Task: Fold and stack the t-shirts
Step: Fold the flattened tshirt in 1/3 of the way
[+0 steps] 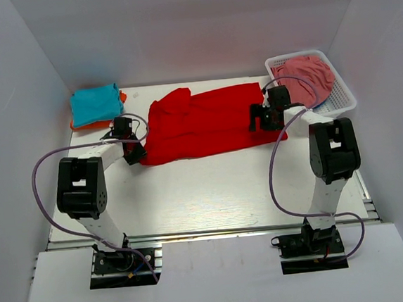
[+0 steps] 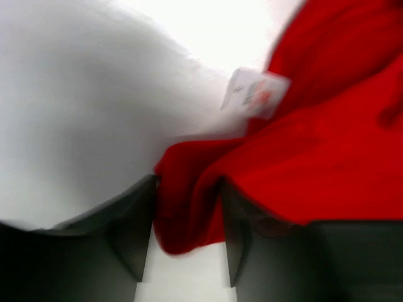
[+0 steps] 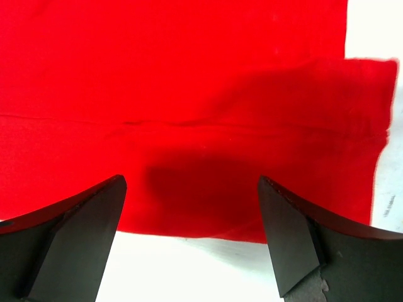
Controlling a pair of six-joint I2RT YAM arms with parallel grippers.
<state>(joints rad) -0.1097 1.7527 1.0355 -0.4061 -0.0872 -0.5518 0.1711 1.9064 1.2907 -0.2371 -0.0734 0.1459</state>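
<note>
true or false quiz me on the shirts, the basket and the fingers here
1. The teal shirt lies on top of the orange one. True.
2. The basket is empty. False: a pink cloth is in it.
3. Part of the red t-shirt sits between the left fingers. True.
4. The right fingers are shut on the red t-shirt. False: they stand wide apart above it.
5. The red t-shirt is on the stack. False: it lies spread out beside it.

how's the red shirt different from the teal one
The red t-shirt lies spread out across the table; the teal t-shirt is folded small at the far left corner. The red one lies directly on the table; the teal one rests on an orange shirt. Both are plain cloth.
</note>
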